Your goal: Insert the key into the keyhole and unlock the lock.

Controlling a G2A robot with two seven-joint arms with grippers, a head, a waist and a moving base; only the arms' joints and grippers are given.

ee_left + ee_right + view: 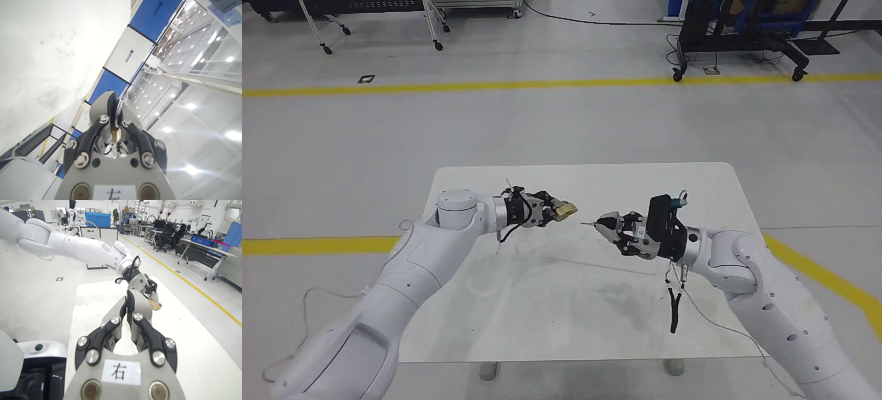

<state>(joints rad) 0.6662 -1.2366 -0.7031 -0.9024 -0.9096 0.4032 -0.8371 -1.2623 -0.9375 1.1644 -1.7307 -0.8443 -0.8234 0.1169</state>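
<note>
A brass padlock (564, 210) is held above the white table (542, 300) by my left gripper (554, 209), which is shut on it. In the left wrist view the brass body (114, 133) sits between the fingers (105, 108) and its silver shackle (119, 106) points outward. My right gripper (608, 225) faces it a short gap away, shut on a thin key (589, 224) whose tip points at the lock. In the right wrist view my right gripper (128, 297) stands closed, the key is hidden between its pads, and the padlock (156, 306) sits just beyond in the left gripper (154, 298).
Both arms hover over the table's middle, with bare tabletop (94, 298) beneath them. A black cable (674, 305) hangs from the right forearm. Yellow floor lines (542, 87) and wheeled racks (742, 45) lie beyond the far edge of the table.
</note>
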